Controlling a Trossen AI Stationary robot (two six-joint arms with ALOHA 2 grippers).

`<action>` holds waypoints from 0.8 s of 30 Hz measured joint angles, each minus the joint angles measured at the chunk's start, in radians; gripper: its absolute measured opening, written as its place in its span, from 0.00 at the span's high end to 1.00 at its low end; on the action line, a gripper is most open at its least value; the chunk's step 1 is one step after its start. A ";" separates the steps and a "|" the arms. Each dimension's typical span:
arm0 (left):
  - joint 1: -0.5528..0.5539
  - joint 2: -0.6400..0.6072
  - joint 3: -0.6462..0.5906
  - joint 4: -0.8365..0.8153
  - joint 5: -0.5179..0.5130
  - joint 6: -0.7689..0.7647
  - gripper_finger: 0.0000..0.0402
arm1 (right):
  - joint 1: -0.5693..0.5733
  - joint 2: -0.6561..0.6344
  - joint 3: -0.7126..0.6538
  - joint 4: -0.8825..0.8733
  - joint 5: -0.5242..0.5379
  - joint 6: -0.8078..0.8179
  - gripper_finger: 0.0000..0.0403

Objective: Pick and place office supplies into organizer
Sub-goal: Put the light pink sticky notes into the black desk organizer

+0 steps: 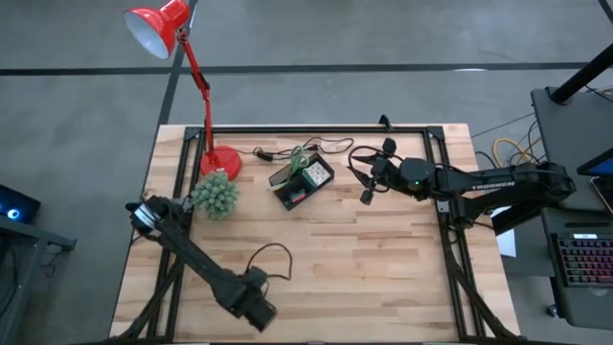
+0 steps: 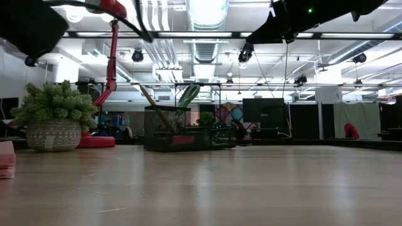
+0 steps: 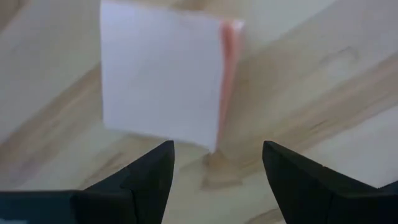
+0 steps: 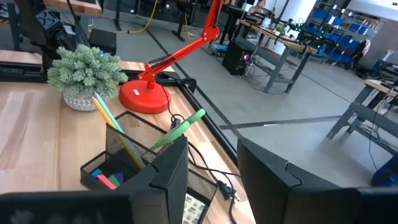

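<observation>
A pink sticky-note pad (image 3: 161,74) lies flat on the wood near the table's near edge, left of the middle, also showing in the low view (image 2: 5,160). My left gripper (image 3: 217,171) hangs open above it, pointing down, its fingers short of the pad; in the high view this gripper (image 1: 247,301) hides the pad. The black mesh organizer (image 1: 302,180) stands at the far middle with pencils (image 4: 115,130), green-handled scissors and pink pieces (image 4: 106,180) in it. My right gripper (image 1: 367,187) hovers open and nearly level just right of the organizer, with nothing between its fingers (image 4: 168,174).
A potted plant (image 1: 215,195) stands left of the organizer. The red desk lamp's base (image 1: 222,161) sits behind it, and a black cable (image 1: 330,146) runs along the far edge. Bare wood spans the middle and near right part of the table (image 1: 364,268).
</observation>
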 joint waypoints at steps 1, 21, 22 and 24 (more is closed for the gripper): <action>-0.010 0.000 -0.003 0.000 -0.003 -0.025 0.43 | 0.000 0.000 0.000 0.000 0.000 0.000 0.68; -0.038 0.061 -0.032 0.000 -0.051 0.005 0.44 | 0.000 0.000 -0.002 -0.001 0.000 0.000 0.70; -0.038 0.062 -0.032 0.001 -0.050 0.018 0.46 | 0.000 0.000 -0.002 -0.001 0.000 0.000 0.70; -0.039 0.062 -0.033 0.002 -0.051 0.044 0.50 | 0.000 0.000 -0.003 0.000 0.000 0.000 0.71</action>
